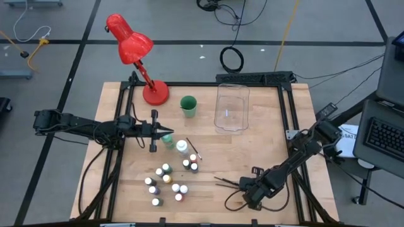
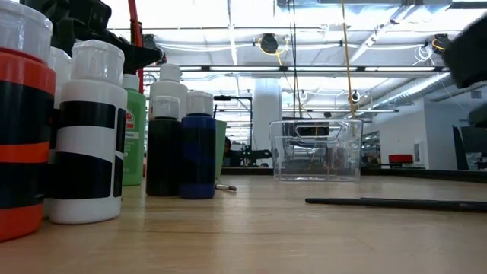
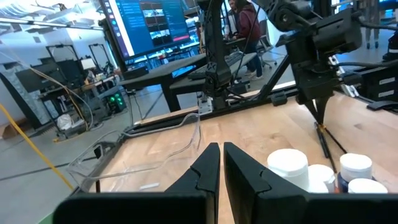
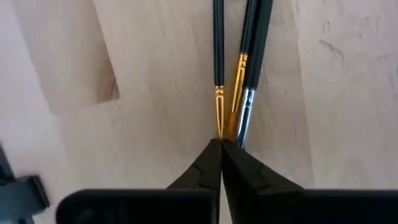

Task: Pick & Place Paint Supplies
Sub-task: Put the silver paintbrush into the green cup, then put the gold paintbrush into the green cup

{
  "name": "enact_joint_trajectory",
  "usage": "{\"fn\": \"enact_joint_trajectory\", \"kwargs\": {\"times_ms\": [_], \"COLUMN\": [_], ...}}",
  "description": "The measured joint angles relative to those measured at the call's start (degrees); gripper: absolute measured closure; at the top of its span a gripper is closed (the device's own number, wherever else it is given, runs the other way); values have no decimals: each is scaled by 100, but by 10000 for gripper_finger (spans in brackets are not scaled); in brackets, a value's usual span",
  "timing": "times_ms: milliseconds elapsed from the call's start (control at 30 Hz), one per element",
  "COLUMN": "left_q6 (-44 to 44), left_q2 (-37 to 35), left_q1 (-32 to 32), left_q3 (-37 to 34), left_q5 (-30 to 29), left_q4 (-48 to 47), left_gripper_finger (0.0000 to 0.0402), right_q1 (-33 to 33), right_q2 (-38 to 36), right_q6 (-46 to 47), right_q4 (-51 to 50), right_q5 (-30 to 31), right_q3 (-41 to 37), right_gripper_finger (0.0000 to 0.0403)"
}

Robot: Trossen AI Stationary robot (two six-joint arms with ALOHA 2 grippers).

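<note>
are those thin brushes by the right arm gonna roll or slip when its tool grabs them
Probably. The brushes are thin, smooth and round-handled, lying flat on the table, so a nudge could roll them. The right tool meets them at the narrow metal collars, where a pinch may slip. They look stiff and light.

High view: overhead, straight down, whole bench (image 1: pixel 214 161) and both arms in frame. Low view: at bench-top height, very near the bottles (image 2: pixel 84 129), facing level across to the bin (image 2: pixel 316 150) and room. Left wrist view: looks across the bench past the bin (image 3: pixel 143 155). Right wrist view: close, straight down on brushes (image 4: pixel 239 68). Bin shared by three views.
</note>
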Motion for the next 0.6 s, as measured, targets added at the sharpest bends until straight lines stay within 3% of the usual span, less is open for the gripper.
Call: {"fn": "enact_joint_trajectory", "kwargs": {"times_ms": [167,400,500,600], "left_q6": [-223,-443,-528,-808], "left_q2": [0,0,0,76], "left_q1": [-1,-2,-5,-67], "left_q3": [0,0,0,0], "left_q5": [2,6,7,9], "left_q4": [-21,-15,117,210], "left_gripper_finger": [376,376,376,376], "right_q1": [94,118,-33,-392], "right_q2": [-639,-1378,-1596,-1736], "right_q6": [-404,-1315,-2193,-3343], "right_q4": [-210,-267,235,1473], "right_q5": [574,2496,3240,3376], "right_q3": [8,8,-125,-548], "right_gripper_finger": [402,402,402,402]}}
